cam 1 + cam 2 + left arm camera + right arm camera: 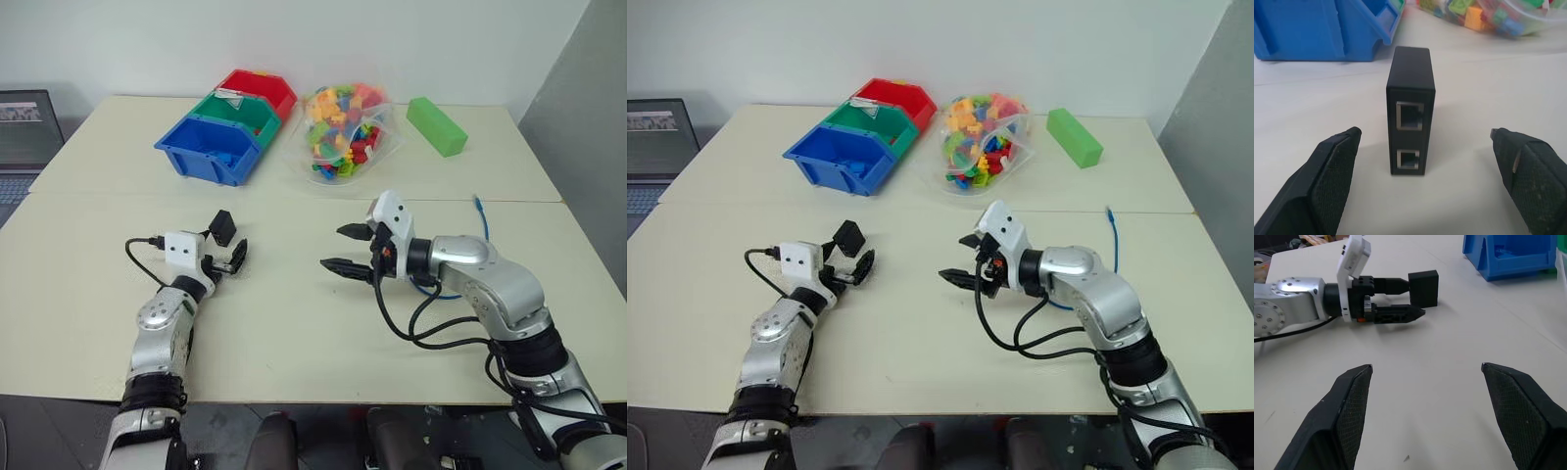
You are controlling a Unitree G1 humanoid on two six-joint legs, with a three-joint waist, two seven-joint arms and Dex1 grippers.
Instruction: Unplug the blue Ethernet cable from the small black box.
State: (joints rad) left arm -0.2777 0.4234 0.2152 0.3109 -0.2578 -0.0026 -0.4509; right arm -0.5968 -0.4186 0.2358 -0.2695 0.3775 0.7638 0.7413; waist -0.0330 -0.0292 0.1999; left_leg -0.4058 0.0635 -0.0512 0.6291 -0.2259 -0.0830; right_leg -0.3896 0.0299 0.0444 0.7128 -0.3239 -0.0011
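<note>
The small black box (1409,117) stands upright on the table, its two ports facing my left wrist camera with nothing in them. My left gripper (228,245) is open, and the box sits just ahead of its spread fingertips (1339,152) without touching them. The blue Ethernet cable (481,213) lies on the table at the right, one plug end free, the rest running behind my right forearm. My right gripper (331,247) hovers open and empty at the table's middle, pointing toward the left gripper and the small black box (1423,288).
Blue (209,149), green (238,113) and red (263,90) bins stand in a row at the back. Beside them are a clear bag of coloured bricks (343,132) and a green block (436,125). A laptop (27,127) sits at the far left.
</note>
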